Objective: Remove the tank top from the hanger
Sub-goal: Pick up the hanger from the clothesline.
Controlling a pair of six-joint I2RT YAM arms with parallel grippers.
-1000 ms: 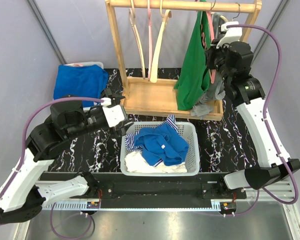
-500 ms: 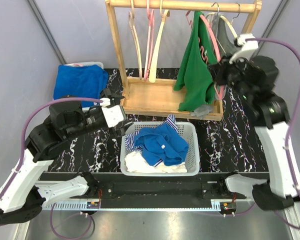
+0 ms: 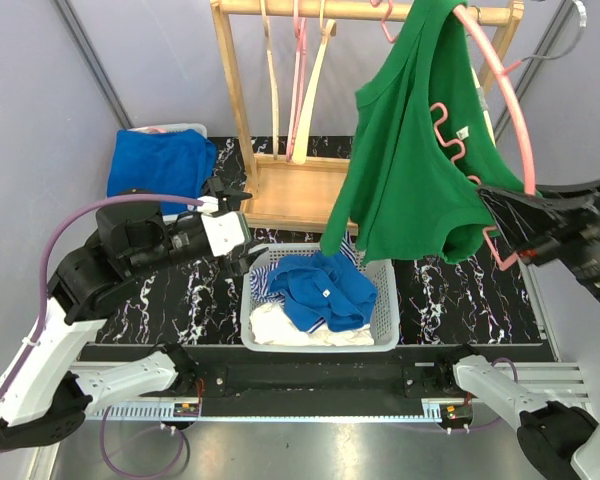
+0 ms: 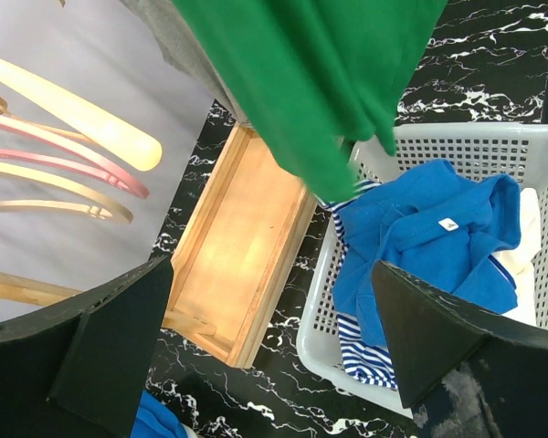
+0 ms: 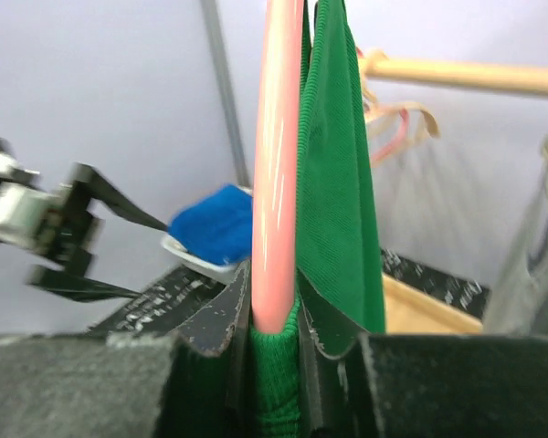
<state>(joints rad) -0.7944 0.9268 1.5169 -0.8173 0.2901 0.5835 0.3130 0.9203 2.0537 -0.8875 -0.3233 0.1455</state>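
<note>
The right claw (image 5: 272, 315) is clamped on the pink hanger (image 3: 507, 110), holding the green tank top (image 3: 410, 150) up near the basket (image 3: 388, 300). The left claw (image 4: 272, 265) gapes wide, empty. The top looks light, soft and limp — best pinched at the hem (image 3: 400, 250) and slid off.

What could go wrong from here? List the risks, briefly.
The right tool clamps the pink hanger, seemingly with green tank top fabric pinched too, so pulling may snag. The hem dangles at the basket, where the open left tool might grab the blue shirt instead.
</note>
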